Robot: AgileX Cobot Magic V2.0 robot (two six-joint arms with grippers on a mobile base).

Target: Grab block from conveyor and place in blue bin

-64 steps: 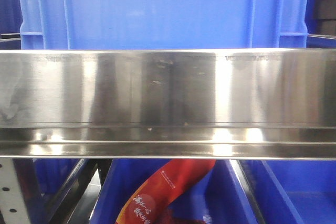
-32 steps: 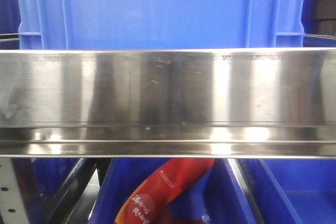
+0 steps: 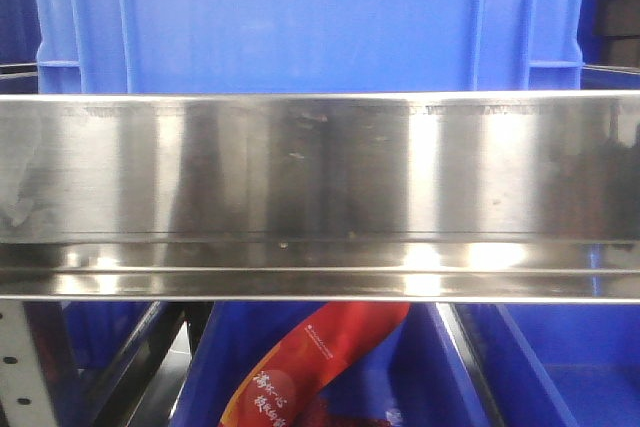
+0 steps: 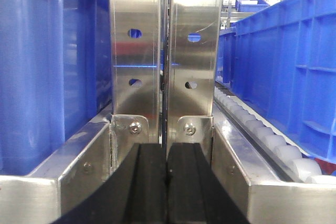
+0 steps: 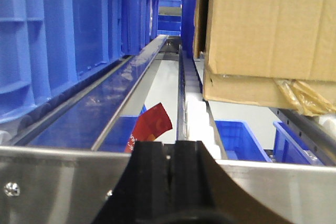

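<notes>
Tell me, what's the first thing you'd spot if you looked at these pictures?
A wide shiny steel rail stretches right across the middle of the front view, with a big blue crate standing behind it. Below the rail, a red packet with printed writing lies in another blue bin. In the right wrist view, a large cardboard box fills the upper right, across from a row of blue crates.

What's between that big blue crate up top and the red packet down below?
In the front view, a shiny steel rail runs across between the blue crate and the red packet.
</notes>
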